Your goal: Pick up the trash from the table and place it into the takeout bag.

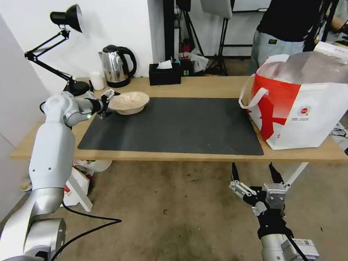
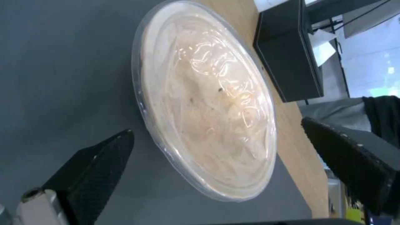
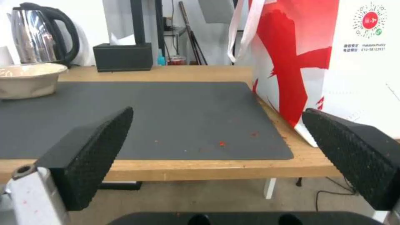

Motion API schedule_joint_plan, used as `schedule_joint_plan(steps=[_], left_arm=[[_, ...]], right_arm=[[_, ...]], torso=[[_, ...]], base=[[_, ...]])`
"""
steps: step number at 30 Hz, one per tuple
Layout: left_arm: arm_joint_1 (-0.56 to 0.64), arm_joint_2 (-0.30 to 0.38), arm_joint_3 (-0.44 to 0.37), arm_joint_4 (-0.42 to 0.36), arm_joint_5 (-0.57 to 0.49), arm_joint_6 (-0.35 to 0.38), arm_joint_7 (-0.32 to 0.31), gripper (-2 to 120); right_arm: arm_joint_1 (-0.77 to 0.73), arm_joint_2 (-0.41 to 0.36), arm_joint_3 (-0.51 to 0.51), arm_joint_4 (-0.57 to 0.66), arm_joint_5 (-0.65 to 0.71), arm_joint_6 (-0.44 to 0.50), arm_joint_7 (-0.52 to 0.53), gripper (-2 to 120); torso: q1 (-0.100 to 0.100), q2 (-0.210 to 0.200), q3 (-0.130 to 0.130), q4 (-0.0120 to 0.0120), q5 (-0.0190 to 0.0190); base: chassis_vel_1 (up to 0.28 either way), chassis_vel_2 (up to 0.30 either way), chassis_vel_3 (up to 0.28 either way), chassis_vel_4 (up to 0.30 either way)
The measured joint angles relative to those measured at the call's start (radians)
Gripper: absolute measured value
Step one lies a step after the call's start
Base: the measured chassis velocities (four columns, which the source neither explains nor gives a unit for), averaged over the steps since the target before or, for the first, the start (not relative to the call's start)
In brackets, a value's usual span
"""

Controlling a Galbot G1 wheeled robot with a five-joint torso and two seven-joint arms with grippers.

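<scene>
A shallow beige bowl point(image 1: 129, 102) sits at the far left corner of the dark grey mat point(image 1: 174, 126) on the table point(image 1: 206, 86). My left gripper point(image 1: 107, 103) is open at the bowl's left rim. In the left wrist view the bowl point(image 2: 208, 103) lies between the two spread fingers point(image 2: 98, 168), and I cannot tell whether they touch it. The takeout bag point(image 1: 302, 107), white with a red splash, stands open on the table's right end. My right gripper point(image 1: 254, 177) hangs open and empty above table height just in front of the front edge, facing across the mat.
A steel kettle point(image 1: 116, 66), a white cup point(image 1: 97, 80), a black desk lamp point(image 1: 63, 20) and a black tissue box point(image 1: 164, 73) line the back edge. A few red crumbs point(image 3: 222, 143) lie on the mat. A person stands behind the bag.
</scene>
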Motion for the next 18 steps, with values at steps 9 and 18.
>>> schedule_joint_plan(steps=[9,18], left_arm=[[-0.014,-0.011,0.001,0.041,0.029,0.002,0.036,100],[-0.013,-0.016,-0.006,0.063,0.066,0.003,0.078,100]], right_arm=[[0.0,0.0,0.0,0.0,0.0,0.0,0.0,100],[0.0,0.0,0.0,0.0,0.0,0.0,0.0,100]], torso=[[0.0,0.0,0.0,-0.0001,0.0001],[0.0,0.0,0.0,-0.0001,0.0002]], base=[[0.0,0.0,0.0,0.0],[0.0,0.0,0.0,0.0]])
